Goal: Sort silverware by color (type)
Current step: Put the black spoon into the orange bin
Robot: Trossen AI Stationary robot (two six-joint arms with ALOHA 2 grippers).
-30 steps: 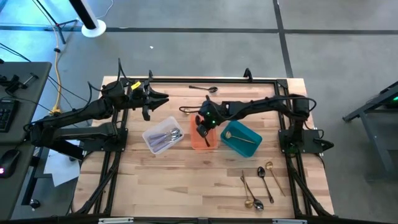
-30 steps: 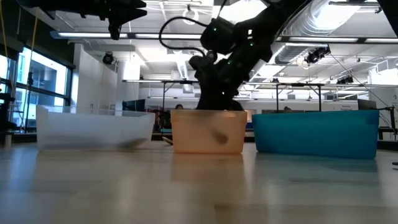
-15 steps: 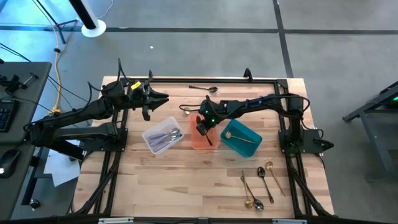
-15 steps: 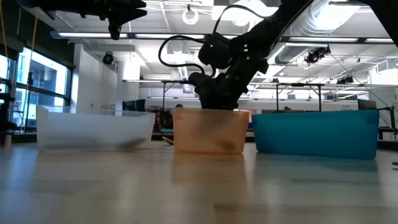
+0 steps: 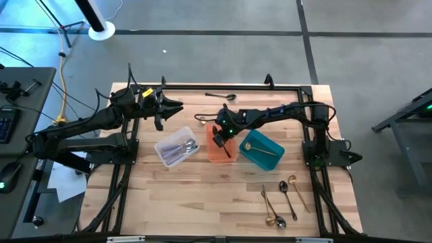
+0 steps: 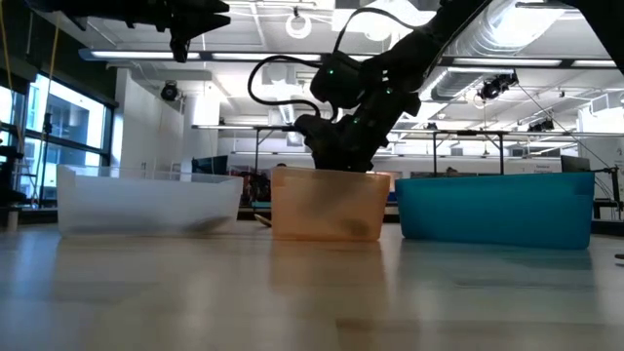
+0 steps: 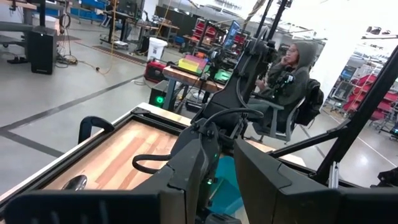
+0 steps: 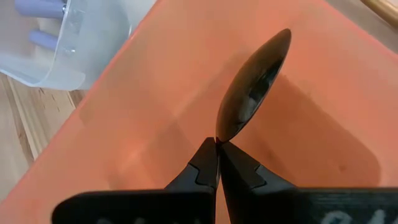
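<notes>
Right wrist view: right gripper (image 8: 217, 148) pinching black spoon (image 8: 254, 97) inside orange bin (image 8: 143, 99); left gripper (image 5: 177, 106) raised, part-open, empty.

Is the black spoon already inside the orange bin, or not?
Inside, still held. The black spoon hangs within the orange bin walls, pinched at its neck by the shut right claw.

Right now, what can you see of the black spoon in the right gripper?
The black spoon is dark, glossy metal with an oval bowl that mirrors the light. The right gripper is shut on it just below the bowl, so the handle is hidden in the right wrist view. It hangs inside the orange bin, bowl over the bin floor; whether it touches the floor cannot be told. From above, a thin dark handle shows over the bin.
</notes>
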